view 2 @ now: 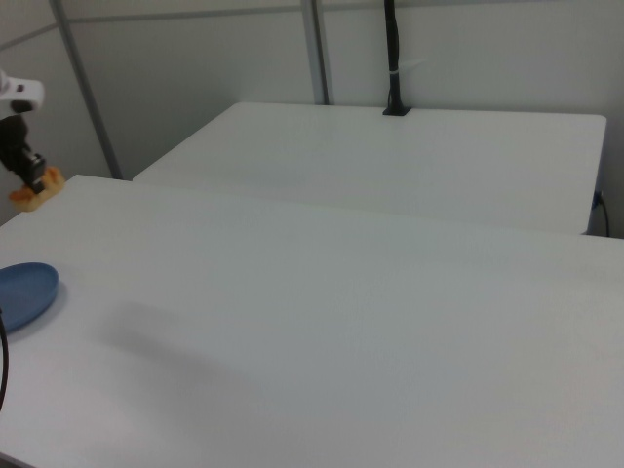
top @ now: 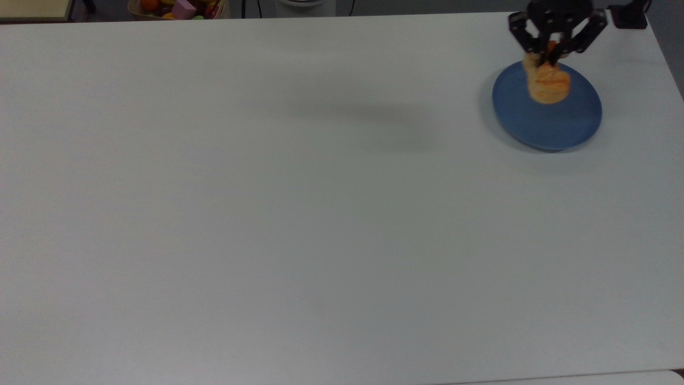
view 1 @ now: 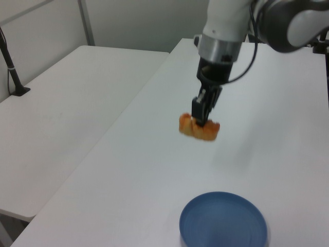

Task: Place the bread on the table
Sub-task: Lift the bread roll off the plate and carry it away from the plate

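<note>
My gripper (top: 550, 52) (view 1: 202, 119) (view 2: 35, 178) is shut on the bread (top: 547, 84) (view 1: 199, 130) (view 2: 35, 190), a small orange-brown braided loaf. It hangs in the air well above the white table (top: 299, 214) (view 1: 154, 170) (view 2: 341, 331). The round blue plate (top: 547, 120) (view 1: 223, 226) (view 2: 23, 292) lies bare on the table, at the top view's upper right. In the left view the bread is high above the table, beyond the plate.
A box of coloured toys (top: 179, 8) sits past the table's far edge at the top view's upper left. A second white table (view 1: 61, 118) (view 2: 390, 166) stands alongside. A black post (view 2: 393, 58) rises from it.
</note>
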Robot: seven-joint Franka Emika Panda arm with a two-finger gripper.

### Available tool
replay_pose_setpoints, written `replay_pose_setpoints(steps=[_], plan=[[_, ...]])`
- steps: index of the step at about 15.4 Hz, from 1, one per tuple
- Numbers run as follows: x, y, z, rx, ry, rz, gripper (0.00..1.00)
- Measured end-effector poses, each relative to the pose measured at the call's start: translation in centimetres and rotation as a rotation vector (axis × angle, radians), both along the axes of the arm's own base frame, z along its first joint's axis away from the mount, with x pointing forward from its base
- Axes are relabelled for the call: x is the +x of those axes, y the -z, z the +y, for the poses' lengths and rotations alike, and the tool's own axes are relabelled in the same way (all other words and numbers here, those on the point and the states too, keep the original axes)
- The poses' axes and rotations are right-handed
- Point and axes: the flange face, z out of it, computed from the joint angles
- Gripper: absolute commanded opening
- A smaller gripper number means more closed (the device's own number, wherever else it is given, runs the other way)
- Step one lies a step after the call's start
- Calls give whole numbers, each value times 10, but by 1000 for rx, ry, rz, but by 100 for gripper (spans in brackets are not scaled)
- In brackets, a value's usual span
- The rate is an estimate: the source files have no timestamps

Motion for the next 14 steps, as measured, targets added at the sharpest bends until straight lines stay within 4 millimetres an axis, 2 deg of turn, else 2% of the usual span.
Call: replay_pose_setpoints(steps=[3,8,11,14], plan=[[29,0,-48,-34,9,8,0],[89,13,-146,-37,31,-2,0],[128,43,-201,-51,57,-47,0],[157,88,-253,-89,59,-42,0]])
